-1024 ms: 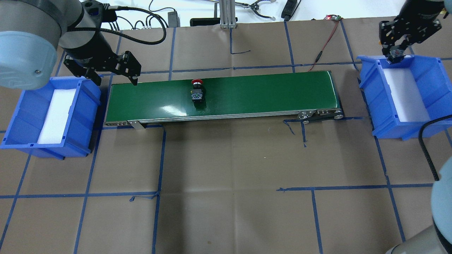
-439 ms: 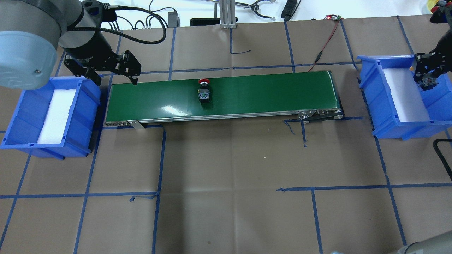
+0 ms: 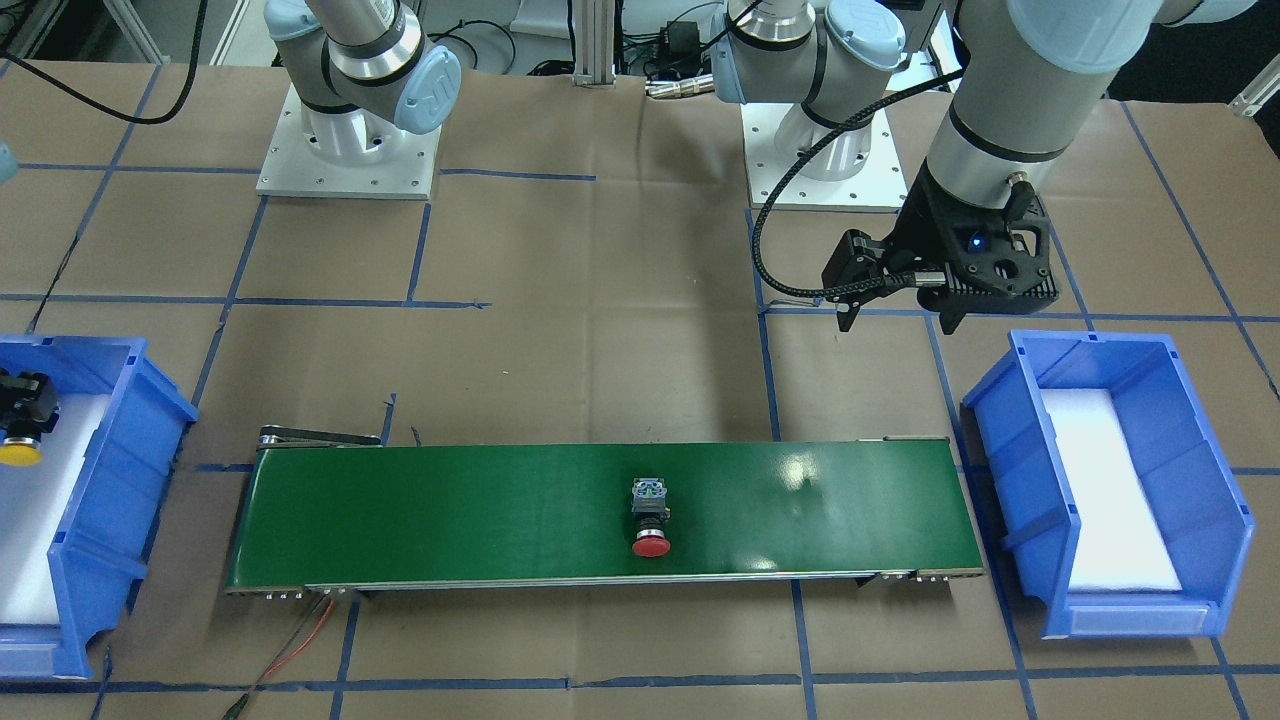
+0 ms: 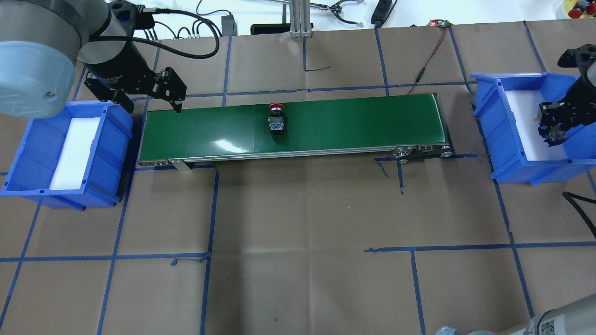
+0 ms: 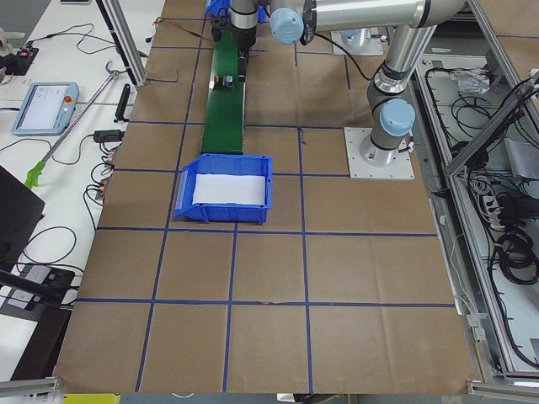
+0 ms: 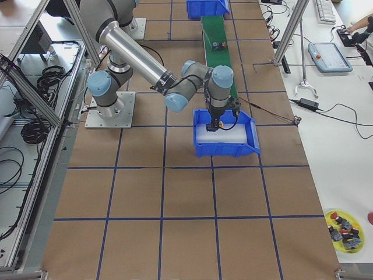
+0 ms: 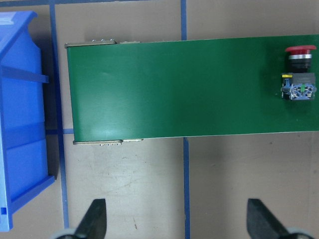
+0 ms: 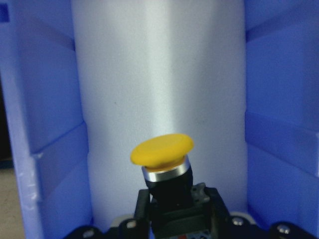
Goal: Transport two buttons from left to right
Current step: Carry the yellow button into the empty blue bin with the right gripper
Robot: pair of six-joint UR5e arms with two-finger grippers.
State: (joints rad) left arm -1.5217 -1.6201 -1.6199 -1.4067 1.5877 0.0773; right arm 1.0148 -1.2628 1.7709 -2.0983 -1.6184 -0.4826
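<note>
The red button [image 4: 276, 120] lies on its side on the green conveyor belt [image 4: 349, 121], near its middle; it also shows in the front view [image 3: 650, 522] and the left wrist view [image 7: 299, 69]. My left gripper [image 4: 151, 103] is open and empty, hovering over the belt's left end beside the left blue bin [image 4: 114, 135]. My right gripper [image 4: 554, 128] is shut on the yellow button [image 8: 162, 148], holding it low inside the right blue bin [image 4: 493, 107] above its white foam liner. The yellow cap also shows in the front view [image 3: 20, 452].
The left bin holds only its white foam pad [image 4: 74, 151]. A red wire [image 4: 428, 56] runs from the belt's right end to the table's back edge. Blue tape lines grid the brown table cover. A yellow dish of spare buttons [image 6: 344, 224] sits off to the side.
The red button has ridden right along the belt. My right gripper has moved with the yellow button from the right bin's far corner to over its liner. The left gripper has not moved.
</note>
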